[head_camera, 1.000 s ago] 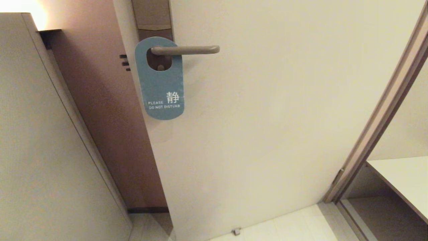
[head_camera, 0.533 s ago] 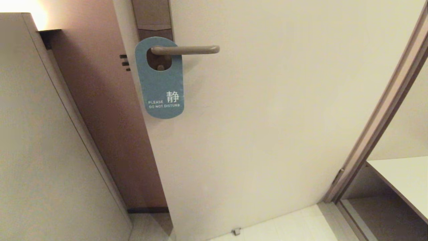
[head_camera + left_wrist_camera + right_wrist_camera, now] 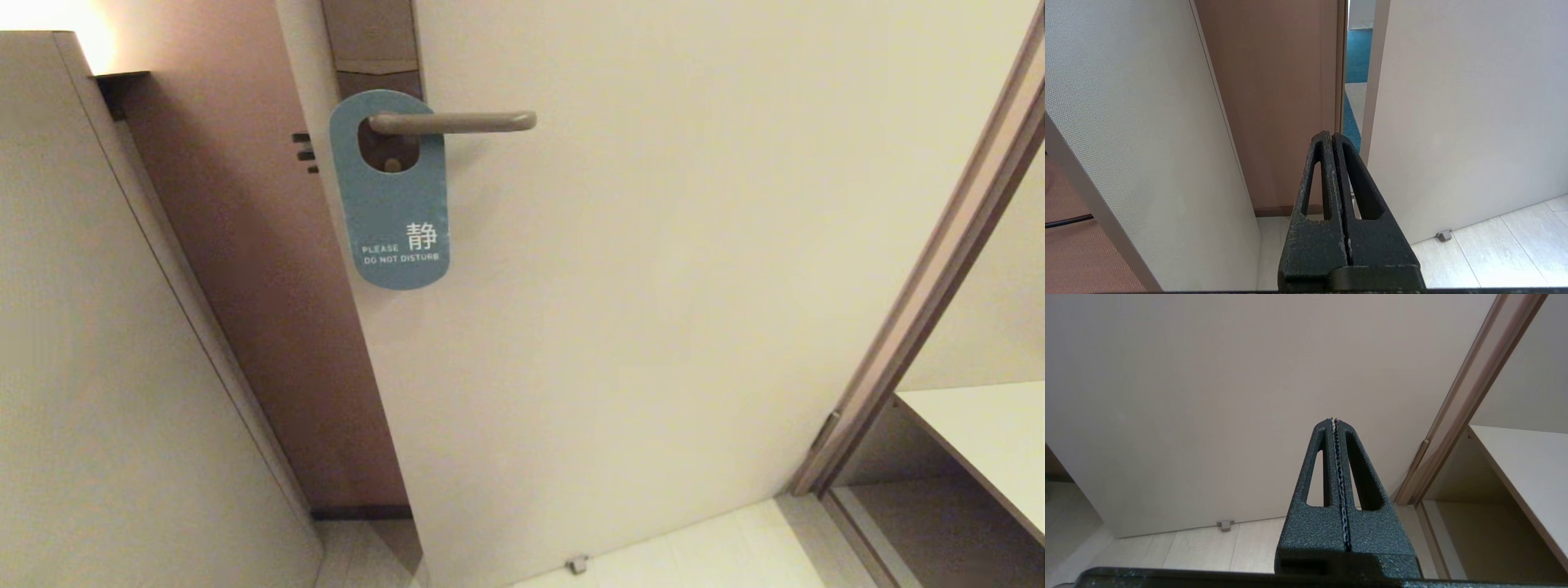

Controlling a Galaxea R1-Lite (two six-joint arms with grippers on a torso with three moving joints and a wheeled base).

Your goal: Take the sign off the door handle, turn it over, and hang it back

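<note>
With both the left gripper (image 3: 1332, 134) and right gripper (image 3: 1334, 421) pressed together, low and empty, the sign (image 3: 390, 192) hangs blue-side-out on the handle (image 3: 453, 122), so one should open, rise and pinch its lower edge.

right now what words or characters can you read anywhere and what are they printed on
"PLEASE DO NOT DISTURB" in small white capitals, low on the blue-grey side of the sign hanging on the door handle.
"静", one large white character, just right of "PLEASE" on the same sign.
Nothing else readable: the door and both wrist views show no text.
</note>
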